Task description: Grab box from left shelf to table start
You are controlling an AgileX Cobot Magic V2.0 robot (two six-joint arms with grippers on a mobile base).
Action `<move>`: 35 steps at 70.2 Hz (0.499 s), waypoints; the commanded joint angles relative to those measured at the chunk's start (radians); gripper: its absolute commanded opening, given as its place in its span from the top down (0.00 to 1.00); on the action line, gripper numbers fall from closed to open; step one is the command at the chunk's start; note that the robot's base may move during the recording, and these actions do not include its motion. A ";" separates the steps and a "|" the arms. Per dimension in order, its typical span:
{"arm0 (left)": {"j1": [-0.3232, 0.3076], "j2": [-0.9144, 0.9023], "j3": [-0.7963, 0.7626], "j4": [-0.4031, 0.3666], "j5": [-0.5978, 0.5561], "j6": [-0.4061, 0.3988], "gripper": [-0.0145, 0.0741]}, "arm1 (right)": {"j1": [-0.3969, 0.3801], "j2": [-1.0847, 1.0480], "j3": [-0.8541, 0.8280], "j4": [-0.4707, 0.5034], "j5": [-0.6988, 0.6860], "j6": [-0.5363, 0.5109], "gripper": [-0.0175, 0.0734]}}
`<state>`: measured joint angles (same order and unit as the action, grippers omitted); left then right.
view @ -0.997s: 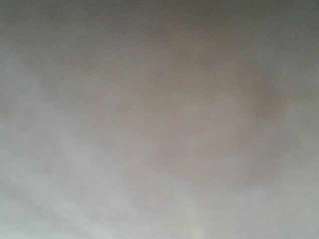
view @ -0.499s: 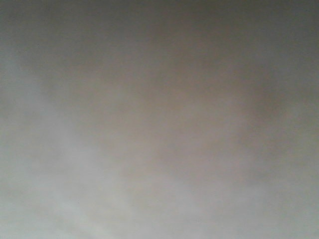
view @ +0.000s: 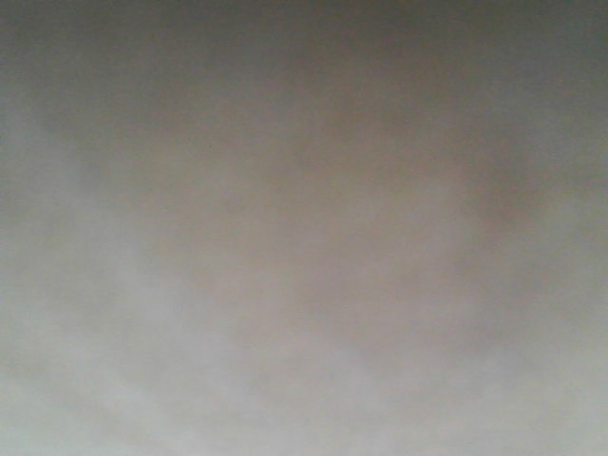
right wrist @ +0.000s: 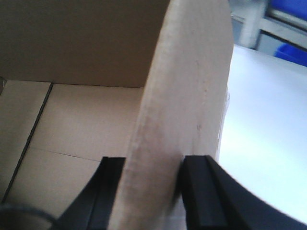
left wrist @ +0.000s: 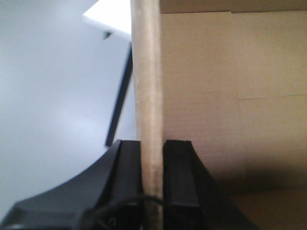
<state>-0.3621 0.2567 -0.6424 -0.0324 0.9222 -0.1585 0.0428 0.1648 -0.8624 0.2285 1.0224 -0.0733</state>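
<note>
White counter (right wrist: pixel 273 143) shows just beside the large brown corrugated cardboard box (left wrist: pixel 216 96); left gripper (left wrist: pixel 152 158) and right gripper (right wrist: pixel 153 182) each have jaws clamped on one box wall.

Front view blurred blank; both wrist views close, sharing box (left wrist: pixel 216 96)
</note>
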 commanded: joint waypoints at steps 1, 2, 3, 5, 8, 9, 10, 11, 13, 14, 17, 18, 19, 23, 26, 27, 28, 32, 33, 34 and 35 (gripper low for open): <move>-0.004 0.009 -0.028 0.092 -0.088 0.015 0.94 | 0.001 0.016 -0.031 -0.041 -0.145 -0.009 0.75; -0.004 0.009 -0.028 0.092 -0.088 0.015 0.94 | 0.001 0.016 -0.031 -0.041 -0.145 -0.009 0.75; -0.004 0.009 -0.028 0.092 -0.088 0.015 0.94 | 0.001 0.016 -0.031 -0.041 -0.145 -0.009 0.75; -0.004 0.009 -0.028 0.092 -0.088 0.015 0.94 | 0.001 0.016 -0.031 -0.041 -0.145 -0.009 0.75; -0.004 0.009 -0.028 0.092 -0.088 0.015 0.94 | 0.001 0.016 -0.031 -0.041 -0.145 -0.009 0.75; -0.004 0.009 -0.028 0.092 -0.088 0.015 0.94 | 0.001 0.016 -0.031 -0.041 -0.145 -0.009 0.75; -0.004 0.009 -0.028 0.092 -0.088 0.015 0.94 | 0.001 0.016 -0.031 -0.041 -0.145 -0.009 0.75; -0.004 0.009 -0.028 0.092 -0.088 0.015 0.94 | 0.001 0.016 -0.031 -0.041 -0.145 -0.009 0.75; -0.004 0.009 -0.028 0.092 -0.088 0.015 0.94 | 0.001 0.016 -0.031 -0.041 -0.145 -0.009 0.75; -0.004 0.009 -0.028 0.092 -0.088 0.015 0.94 | 0.001 0.016 -0.031 -0.041 -0.145 -0.009 0.75; -0.004 0.009 -0.028 0.092 -0.088 0.015 0.94 | 0.001 0.016 -0.031 -0.041 -0.145 -0.009 0.75; -0.004 0.009 -0.028 0.092 -0.088 0.015 0.94 | 0.001 0.016 -0.031 -0.041 -0.145 -0.009 0.75; -0.004 0.009 -0.028 0.092 -0.088 0.015 0.94 | 0.001 0.016 -0.031 -0.041 -0.145 -0.009 0.75; -0.004 0.009 -0.028 0.092 -0.088 0.015 0.94 | 0.001 0.016 -0.031 -0.041 -0.145 -0.009 0.75; -0.004 0.009 -0.028 0.092 -0.088 0.015 0.94 | 0.001 0.016 -0.031 -0.041 -0.145 -0.009 0.75; -0.004 0.009 -0.028 0.092 -0.088 0.015 0.94 | 0.001 0.016 -0.031 -0.041 -0.145 -0.009 0.75; -0.004 0.009 -0.028 0.092 -0.088 0.015 0.94 | 0.001 0.016 -0.031 -0.041 -0.145 -0.009 0.75; -0.004 0.009 -0.028 0.092 -0.088 0.015 0.94 | 0.001 0.016 -0.031 -0.041 -0.145 -0.009 0.75; -0.004 0.009 -0.028 0.092 -0.088 0.015 0.94 | 0.001 0.016 -0.031 -0.041 -0.145 -0.009 0.75; -0.004 0.009 -0.028 0.092 -0.088 0.015 0.94 | 0.001 0.016 -0.031 -0.041 -0.145 -0.009 0.75; -0.004 0.009 -0.028 0.092 -0.088 0.015 0.94 | 0.001 0.016 -0.031 -0.041 -0.145 -0.009 0.75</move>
<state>-0.3621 0.2567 -0.6424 -0.0324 0.9222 -0.1609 0.0428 0.1648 -0.8624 0.2285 1.0224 -0.0733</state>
